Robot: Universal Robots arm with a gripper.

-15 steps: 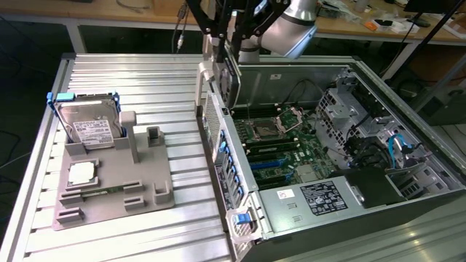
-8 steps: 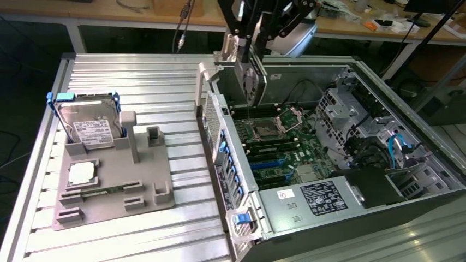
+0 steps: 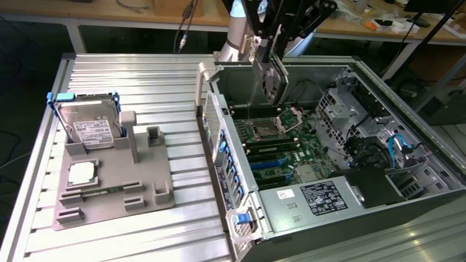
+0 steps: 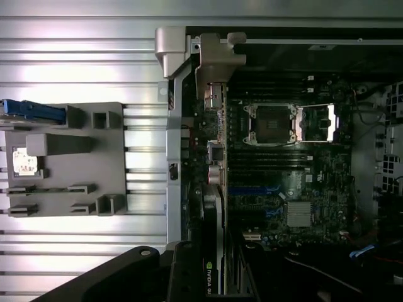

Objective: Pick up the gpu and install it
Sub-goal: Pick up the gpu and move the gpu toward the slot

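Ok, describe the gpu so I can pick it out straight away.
Find the open computer case on the exterior view's right. Above its motherboard the gripper holds the gpu on edge in the air. It is a thin dark card, unlike the silver, white-labelled hard drive standing in the grey holder.

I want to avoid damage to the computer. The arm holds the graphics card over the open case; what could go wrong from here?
1. The open processor socket lies close to the blue slots; the graphics card, if lowered off line, might strike it.
2. The gripper holds the card by its upper part, so the card could tilt or slip.
3. The case wall stands close; the card's metal edge might catch on it.
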